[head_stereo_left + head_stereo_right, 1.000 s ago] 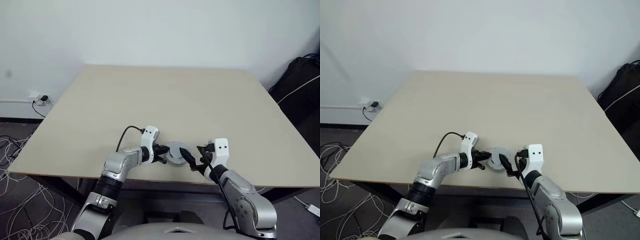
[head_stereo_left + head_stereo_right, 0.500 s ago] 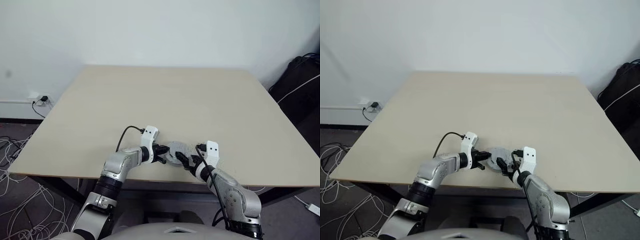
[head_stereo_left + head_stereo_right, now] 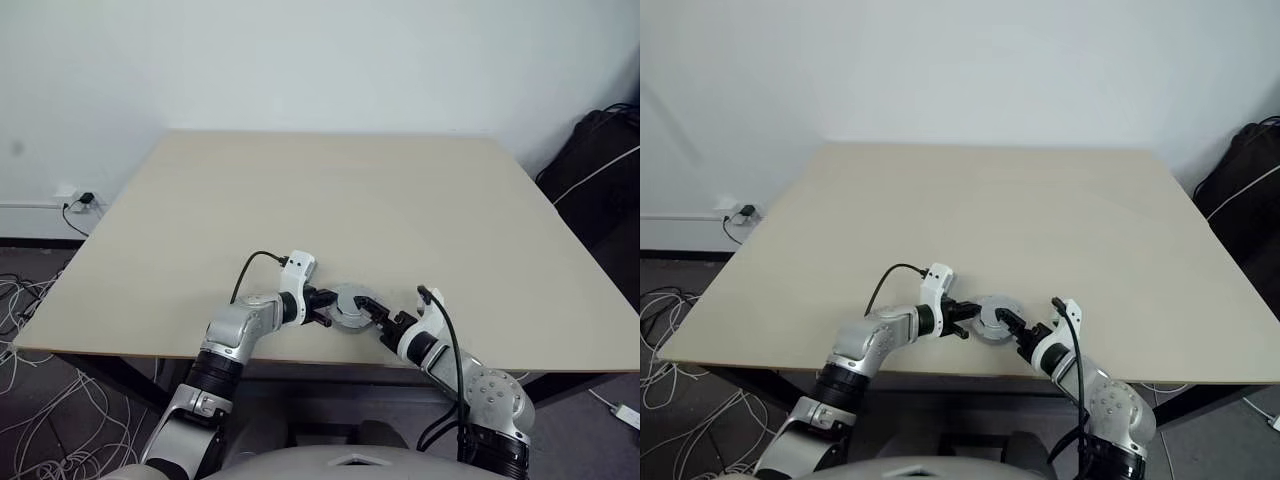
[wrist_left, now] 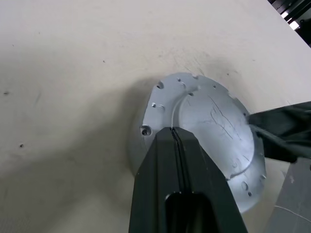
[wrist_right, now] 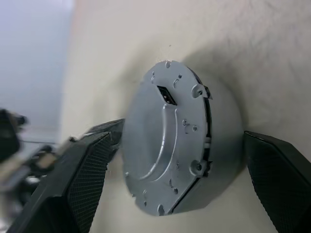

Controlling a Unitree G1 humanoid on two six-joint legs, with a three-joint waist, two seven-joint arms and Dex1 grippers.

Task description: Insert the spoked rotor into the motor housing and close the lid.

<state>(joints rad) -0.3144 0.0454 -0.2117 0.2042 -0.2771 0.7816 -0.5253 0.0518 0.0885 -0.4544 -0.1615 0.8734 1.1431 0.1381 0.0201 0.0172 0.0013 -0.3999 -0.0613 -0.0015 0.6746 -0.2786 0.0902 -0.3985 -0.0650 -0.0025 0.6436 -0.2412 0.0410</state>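
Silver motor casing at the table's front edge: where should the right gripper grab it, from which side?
Take the silver motor casing by its side wall, across its width, from the robot's right. Its top is a shallow dome, poor to pinch, and the shut left gripper is at its left side. The open right gripper straddles it there.

The lid (image 3: 350,304) lies on the table (image 3: 330,200) near its front edge — left gripper (image 3: 322,306) beside it, right gripper (image 3: 377,316) opposite.

a beige table (image 3: 330,190) stands against a white wall (image 3: 320,60). left of it, a socket (image 3: 78,197) sits low on the wall, with cables (image 3: 30,400) on the dark floor. a black bag (image 3: 600,160) stands at right.
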